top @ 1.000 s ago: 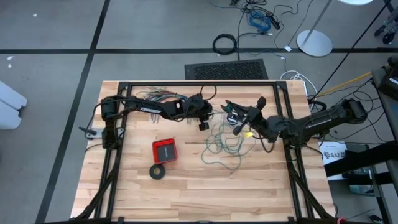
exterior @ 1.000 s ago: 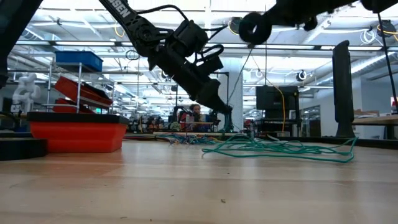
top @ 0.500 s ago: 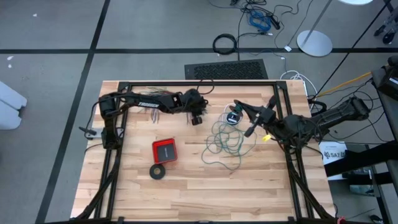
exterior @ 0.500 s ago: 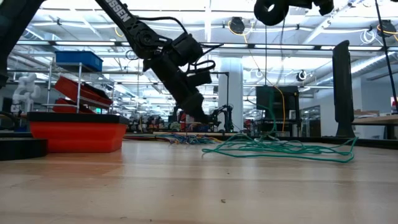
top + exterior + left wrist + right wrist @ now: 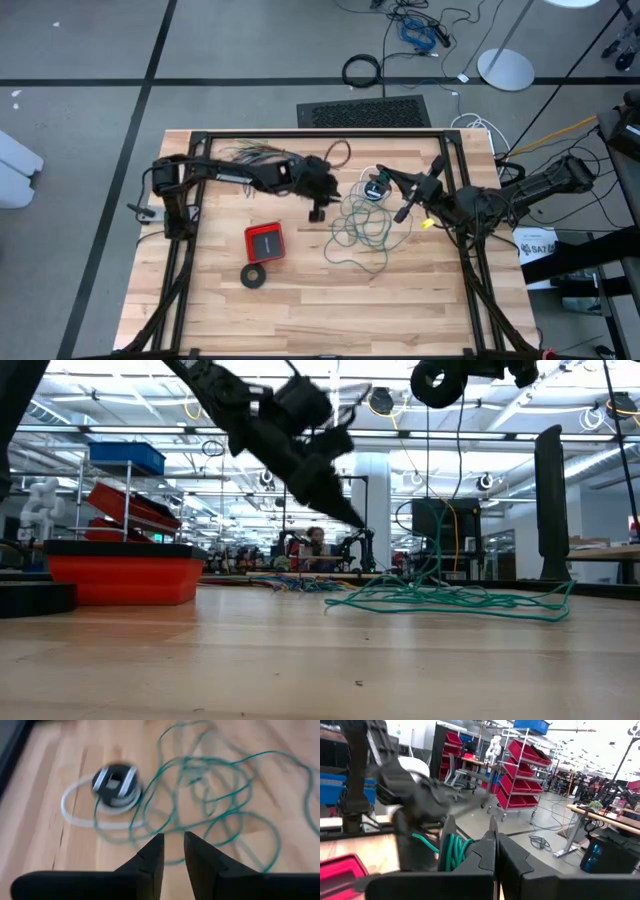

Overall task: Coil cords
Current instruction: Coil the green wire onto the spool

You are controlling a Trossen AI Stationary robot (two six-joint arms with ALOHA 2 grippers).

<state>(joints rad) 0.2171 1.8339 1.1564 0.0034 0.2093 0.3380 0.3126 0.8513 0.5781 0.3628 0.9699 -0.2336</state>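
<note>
Left gripper (image 5: pixel 318 211) swung nearer teal wire (image 5: pixel 362 232), fingers slightly apart, empty. Right gripper (image 5: pixel 388 186) clamped on spool of teal wire above tangle. Risk: lifted strands snag white cord (image 5: pixel 75 812) beside tangle.

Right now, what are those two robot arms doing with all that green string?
They are coiling cords. The right gripper is shut on a black spool of green wire, holding it up off the table while the rest lies in a loose tangle. The left gripper hangs just above the tangle with its fingers a little apart, holding nothing. A white cord with a small black round piece lies beside the tangle. A red tray sits off to the side.
</note>
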